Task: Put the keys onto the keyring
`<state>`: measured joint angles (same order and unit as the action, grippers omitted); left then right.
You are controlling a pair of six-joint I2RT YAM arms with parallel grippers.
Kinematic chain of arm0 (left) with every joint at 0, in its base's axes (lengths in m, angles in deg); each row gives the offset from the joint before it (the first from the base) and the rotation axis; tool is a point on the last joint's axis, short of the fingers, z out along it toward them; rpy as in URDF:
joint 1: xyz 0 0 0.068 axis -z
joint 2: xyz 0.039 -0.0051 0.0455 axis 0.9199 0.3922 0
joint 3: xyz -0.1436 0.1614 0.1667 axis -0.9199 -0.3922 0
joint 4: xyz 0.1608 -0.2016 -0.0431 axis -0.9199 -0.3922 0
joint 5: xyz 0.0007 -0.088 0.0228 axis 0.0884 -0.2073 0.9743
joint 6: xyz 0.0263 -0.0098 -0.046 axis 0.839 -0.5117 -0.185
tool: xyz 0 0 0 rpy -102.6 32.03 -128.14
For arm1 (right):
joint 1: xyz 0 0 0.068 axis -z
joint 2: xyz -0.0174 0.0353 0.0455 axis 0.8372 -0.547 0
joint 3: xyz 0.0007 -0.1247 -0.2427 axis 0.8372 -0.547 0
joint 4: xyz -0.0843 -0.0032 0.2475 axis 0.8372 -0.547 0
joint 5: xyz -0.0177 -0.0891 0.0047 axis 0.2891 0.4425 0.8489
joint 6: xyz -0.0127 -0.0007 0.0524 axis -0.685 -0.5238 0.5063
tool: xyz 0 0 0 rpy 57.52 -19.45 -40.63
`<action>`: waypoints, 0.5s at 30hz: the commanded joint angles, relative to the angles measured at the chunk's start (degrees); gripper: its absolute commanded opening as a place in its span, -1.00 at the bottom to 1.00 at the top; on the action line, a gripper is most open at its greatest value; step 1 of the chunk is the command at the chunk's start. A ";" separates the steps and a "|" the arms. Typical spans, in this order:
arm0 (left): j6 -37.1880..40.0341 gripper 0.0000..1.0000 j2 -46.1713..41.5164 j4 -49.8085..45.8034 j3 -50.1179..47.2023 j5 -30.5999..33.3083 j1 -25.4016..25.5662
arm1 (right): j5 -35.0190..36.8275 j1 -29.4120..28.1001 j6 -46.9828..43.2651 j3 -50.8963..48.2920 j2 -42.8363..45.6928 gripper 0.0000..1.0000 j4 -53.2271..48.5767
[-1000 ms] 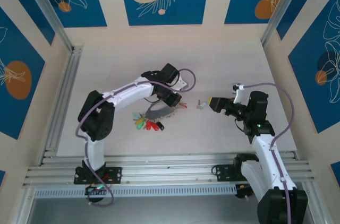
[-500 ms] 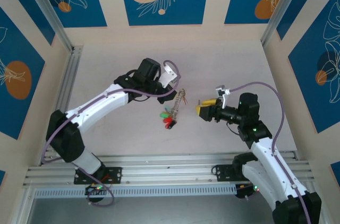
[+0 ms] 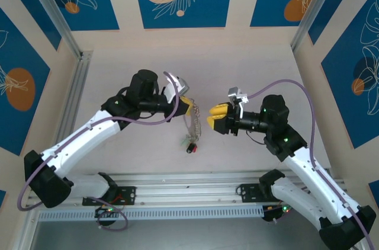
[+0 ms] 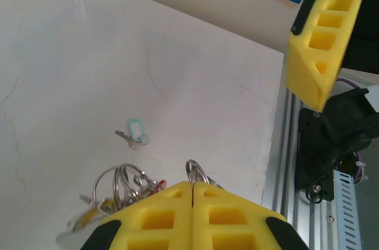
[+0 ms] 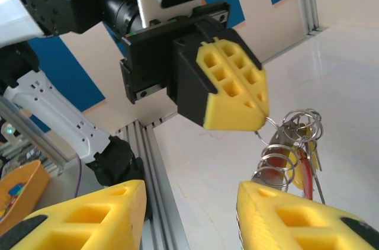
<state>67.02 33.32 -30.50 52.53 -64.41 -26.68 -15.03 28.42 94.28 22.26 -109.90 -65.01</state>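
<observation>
Keyring (image 3: 191,124): pinched between the pressed-together jaws of left gripper (image 3: 187,105).
Right gripper (image 3: 214,117): jaws spread, at keyring's 3 o'clock.
Keys (image 3: 189,145): seemingly hanging at its 6 o'clock.

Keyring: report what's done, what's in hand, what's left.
Done: several keys hang on the keyring. In hand: the left end effector is shut on it, holding it up; the right end effector is open, empty. Left: a teal-tagged key lies loose on the table.

The keyring (image 3: 190,130) hangs from the left gripper (image 3: 187,105). The right gripper (image 3: 212,118) sits close on its other side, so there is little room. Past the keyring, a teal-tagged key lies on the table (image 3: 237,66).
</observation>
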 commanded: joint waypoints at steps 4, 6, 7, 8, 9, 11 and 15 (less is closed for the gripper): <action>4.06 -1.00 -3.92 1.68 0.12 -2.02 -0.10 | 0.30 -4.50 -8.19 4.65 -0.15 -0.10 -5.98; 5.38 -1.00 -4.76 0.94 0.59 -2.05 0.17 | -0.20 -5.78 -10.02 6.02 -0.33 -0.10 -7.05; 6.42 -1.00 -5.20 0.38 0.97 -1.67 0.52 | -0.45 -6.40 -11.20 6.87 -0.41 -0.09 -7.73; 7.20 -1.00 -5.52 -0.29 1.39 -1.39 0.91 | -0.42 -6.88 -12.13 7.47 -0.55 -0.10 -8.20; 8.07 -1.00 -5.96 -1.06 1.98 -1.30 1.32 | 0.07 -7.20 -13.13 8.33 -0.74 -0.10 -8.99; 9.35 -1.00 -6.61 -2.37 3.18 -1.37 2.01 | 1.04 -7.67 -14.99 9.79 -1.32 -0.11 -10.69; 10.92 -1.00 -7.51 -5.24 5.33 -2.71 2.97 | 0.28 -7.86 -17.01 12.12 -2.13 -0.17 -11.57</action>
<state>74.74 27.99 -34.59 54.06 -64.48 -24.60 -14.63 20.98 81.05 31.92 -111.67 -73.86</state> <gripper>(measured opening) 0.053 0.424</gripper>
